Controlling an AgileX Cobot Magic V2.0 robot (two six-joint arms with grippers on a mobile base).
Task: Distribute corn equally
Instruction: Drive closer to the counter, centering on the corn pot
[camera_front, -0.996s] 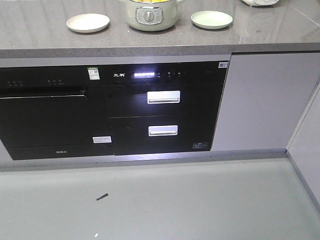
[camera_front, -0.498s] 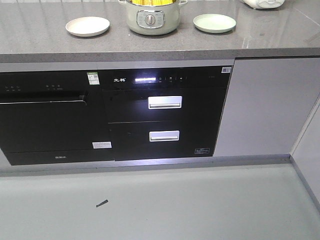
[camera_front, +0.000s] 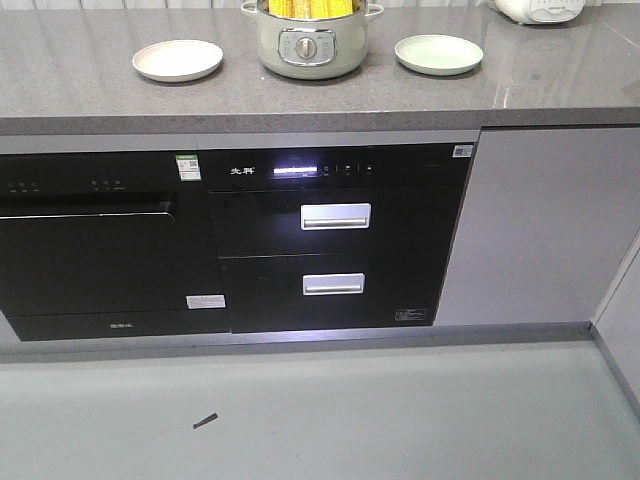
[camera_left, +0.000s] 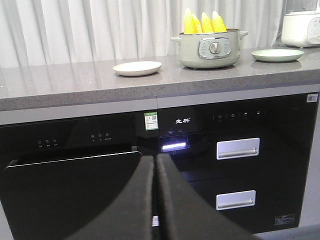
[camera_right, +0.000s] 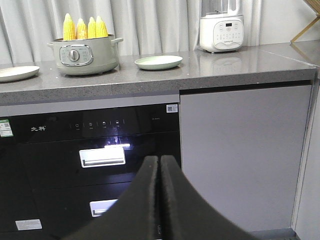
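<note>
Several yellow corn cobs (camera_right: 82, 27) stand upright, tips up, in a pale green pot (camera_right: 85, 57) at the back of the grey counter; the corn (camera_left: 202, 22) also shows in the left wrist view and just at the top edge of the front view (camera_front: 310, 8). A cream plate (camera_front: 178, 59) lies left of the pot (camera_front: 310, 45) and a green plate (camera_front: 438, 53) lies right of it; both hold nothing. My left gripper (camera_left: 155, 159) and right gripper (camera_right: 159, 160) are shut on nothing, in front of the counter and near the height of its top.
Black built-in appliances (camera_front: 330, 240) with two silver drawer handles fill the counter front, and a grey cabinet door (camera_front: 540, 230) is to the right. A white blender (camera_right: 221, 27) stands at the counter's far right. A small dark scrap (camera_front: 205, 421) lies on the floor.
The front view has shifted so the counter sits lower in frame, and the pot and its corn show more fully. Nothing on the counter has moved.
</note>
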